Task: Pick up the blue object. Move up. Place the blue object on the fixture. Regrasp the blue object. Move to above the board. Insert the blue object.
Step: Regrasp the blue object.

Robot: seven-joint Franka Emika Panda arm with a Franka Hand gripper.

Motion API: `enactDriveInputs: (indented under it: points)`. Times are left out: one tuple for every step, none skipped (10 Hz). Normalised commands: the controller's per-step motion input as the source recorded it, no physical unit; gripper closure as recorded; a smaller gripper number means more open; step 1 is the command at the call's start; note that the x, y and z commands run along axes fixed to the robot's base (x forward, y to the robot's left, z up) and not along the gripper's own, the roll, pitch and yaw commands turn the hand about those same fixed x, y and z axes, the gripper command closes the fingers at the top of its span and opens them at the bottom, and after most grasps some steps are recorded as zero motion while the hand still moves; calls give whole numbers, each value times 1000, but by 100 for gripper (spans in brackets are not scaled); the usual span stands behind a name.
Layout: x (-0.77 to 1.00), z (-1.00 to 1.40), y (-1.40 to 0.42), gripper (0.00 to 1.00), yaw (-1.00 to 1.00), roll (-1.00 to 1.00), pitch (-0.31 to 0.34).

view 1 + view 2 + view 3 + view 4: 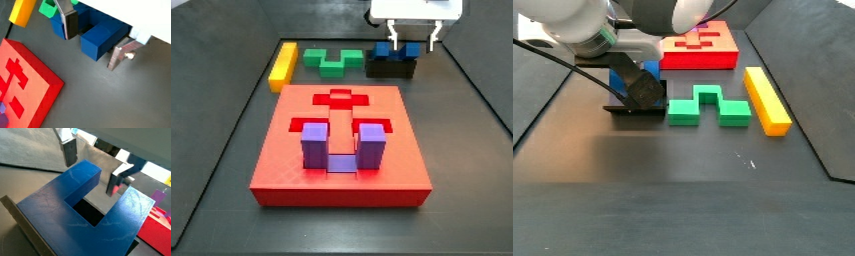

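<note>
While the blue object (393, 51) is sitting on the fixture (392, 69) at the far right of the tabletop (458, 150), the end effector (413, 42) is straddling it, fingers (120, 54) spread apart and gripping nothing. Red board (338, 190) is lying nearer.

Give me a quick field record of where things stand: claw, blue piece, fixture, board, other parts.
claw: over the fixture, fingers either side of one prong of the blue object, apparently not clamped
blue object: resting on the fixture, prongs up
fixture: on the floor beside the green block
board: red, purple block already seated in it
green block: on the floor, between fixture and yellow bar
yellow bar: on the floor, untouched
</note>
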Motion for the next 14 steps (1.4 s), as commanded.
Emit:
enactDriveInputs:
  points:
    - [0,0,0,0,-6,0,0]
    - [363,0,71,0,0,0,-37]
    - [209,691,160,0,146,-111,-289]
    - [306,957,291,0,211,-543,0]
    - [229,1000,200,0,163,-394,0]
    - [-83,717,0,0,0,291,-237]
    - [-157,354,-163,0,-57,1000,-720]
    - [-243,306,-314,0,-229,1000,-474]
    - [-189,294,-231,0,-317,1000,-220]
    - [-163,226,-217,0,-306,1000,-229]
    - [-143,117,-206,0,-269,1000,-143]
    - [-3,31,-331,0,-89,1000,0]
    - [274,-63,-503,0,0,1000,209]
    - [357,-251,-349,0,146,937,251]
